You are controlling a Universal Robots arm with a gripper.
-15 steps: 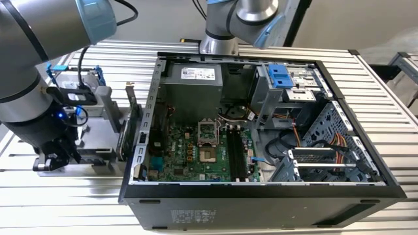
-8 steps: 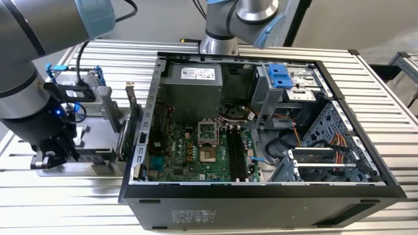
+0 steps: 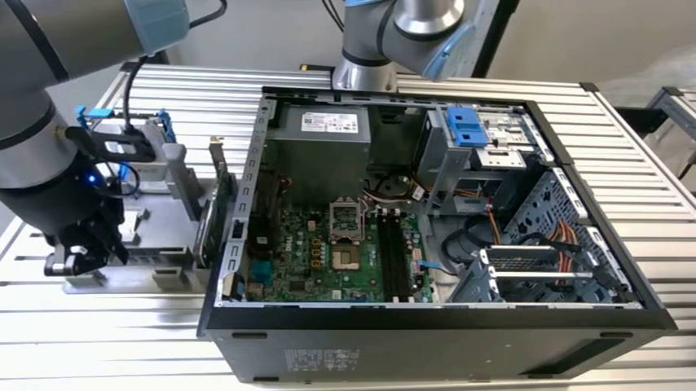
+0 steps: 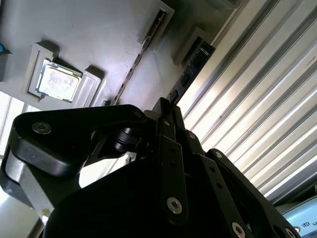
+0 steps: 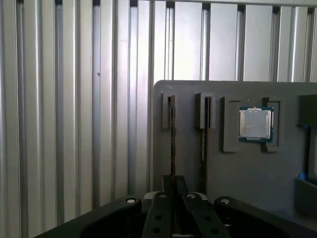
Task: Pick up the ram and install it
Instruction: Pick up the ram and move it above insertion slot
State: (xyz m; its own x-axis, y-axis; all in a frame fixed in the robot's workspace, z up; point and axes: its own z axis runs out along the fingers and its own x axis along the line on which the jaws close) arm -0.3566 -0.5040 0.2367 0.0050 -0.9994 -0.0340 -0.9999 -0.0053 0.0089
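I see the ram point(image 5: 172, 136) standing on edge in the gray holder's point(image 5: 188, 91) outermost slot, long axis parallel to the surface's point(image 5: 74, 99) ribs, my fingers point(image 5: 181, 187) pinched shut on its near end, holder beside the open computer case point(image 3: 435, 204).

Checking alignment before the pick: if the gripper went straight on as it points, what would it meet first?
Likely the ram, standing edge-on in a slot of the grey holder, directly ahead of the gripper; the gap between them is unclear.
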